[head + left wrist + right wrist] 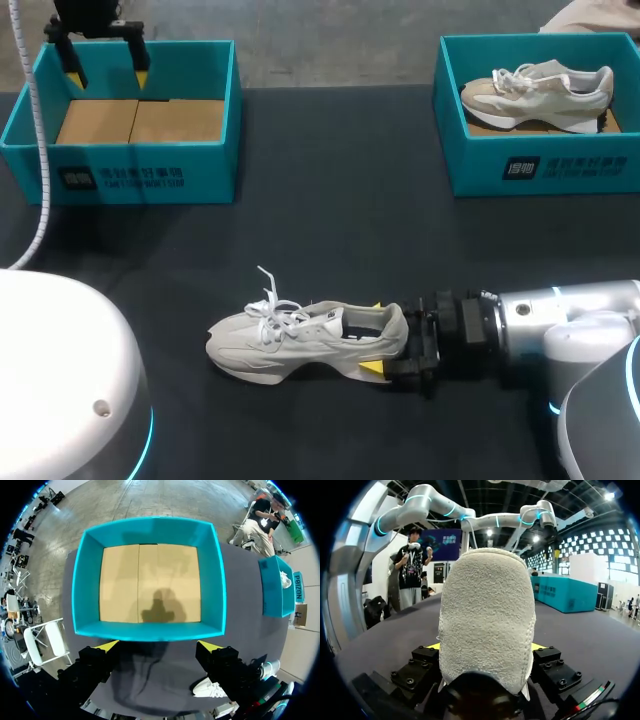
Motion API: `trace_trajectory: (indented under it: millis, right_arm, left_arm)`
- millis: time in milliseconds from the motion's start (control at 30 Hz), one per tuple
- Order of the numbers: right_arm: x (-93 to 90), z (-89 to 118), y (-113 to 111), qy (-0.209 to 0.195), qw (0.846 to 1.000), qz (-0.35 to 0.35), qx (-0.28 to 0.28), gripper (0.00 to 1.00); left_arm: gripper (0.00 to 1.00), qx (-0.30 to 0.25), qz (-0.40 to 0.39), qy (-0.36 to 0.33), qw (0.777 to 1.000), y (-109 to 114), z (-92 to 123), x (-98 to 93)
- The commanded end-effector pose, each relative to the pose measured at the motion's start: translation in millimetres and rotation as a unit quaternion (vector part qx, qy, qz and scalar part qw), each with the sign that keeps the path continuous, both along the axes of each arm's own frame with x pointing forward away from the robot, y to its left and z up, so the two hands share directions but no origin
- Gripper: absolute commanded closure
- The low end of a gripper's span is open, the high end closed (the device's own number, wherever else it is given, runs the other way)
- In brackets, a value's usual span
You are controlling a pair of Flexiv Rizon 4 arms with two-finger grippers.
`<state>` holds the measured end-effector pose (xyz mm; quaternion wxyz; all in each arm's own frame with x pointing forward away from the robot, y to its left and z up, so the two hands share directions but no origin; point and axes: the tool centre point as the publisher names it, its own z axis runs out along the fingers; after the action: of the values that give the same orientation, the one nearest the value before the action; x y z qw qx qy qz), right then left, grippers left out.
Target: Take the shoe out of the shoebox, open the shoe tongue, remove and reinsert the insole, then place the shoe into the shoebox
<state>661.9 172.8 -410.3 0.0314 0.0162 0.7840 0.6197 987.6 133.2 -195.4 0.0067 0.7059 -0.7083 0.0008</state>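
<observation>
A pale beige shoe [300, 340] lies on its sole in the middle of the dark table, toe to the left, laces loose. My right gripper [374, 337] has a yellow tip on each side of the heel and is shut on it. In the right wrist view the suede heel [487, 615] fills the space between the fingers of the right gripper [485, 647]. My left gripper [107, 75] hangs open over the empty teal shoebox [120, 170] at the back left. Seen from the left wrist, the left gripper [159, 644] is above the near wall of that shoebox [150, 630].
A second teal shoebox [540, 165] at the back right holds another beige shoe [535, 90]. A white cable [40, 150] runs down past the left box. White robot bases sit at both front corners.
</observation>
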Motion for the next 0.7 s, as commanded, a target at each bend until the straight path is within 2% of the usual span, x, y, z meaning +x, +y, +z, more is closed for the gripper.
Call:
trace_trajectory:
  millis: [33,267,500,700]
  right_arm:
    - [-0.6,2,0,0.001,1.000,0.001,-0.002,1.00]
    - [-0.6,2,0,0.001,1.000,0.001,-0.002,1.00]
    - [-0.6,2,0,0.001,1.000,0.001,-0.002,1.00]
    - [-0.6,2,0,0.001,1.000,0.001,-0.002,1.00]
  left_arm:
    - [0.00,0.011,0.006,-0.010,1.000,-17,12,-27.8]
    - [0.00,-0.012,0.029,-0.004,0.999,-39,28,-64.0]
    - [0.00,-0.012,0.014,0.006,1.000,-77,23,-105.6]
    - [0.00,-0.033,-0.008,0.034,0.999,-103,31,-130.9]
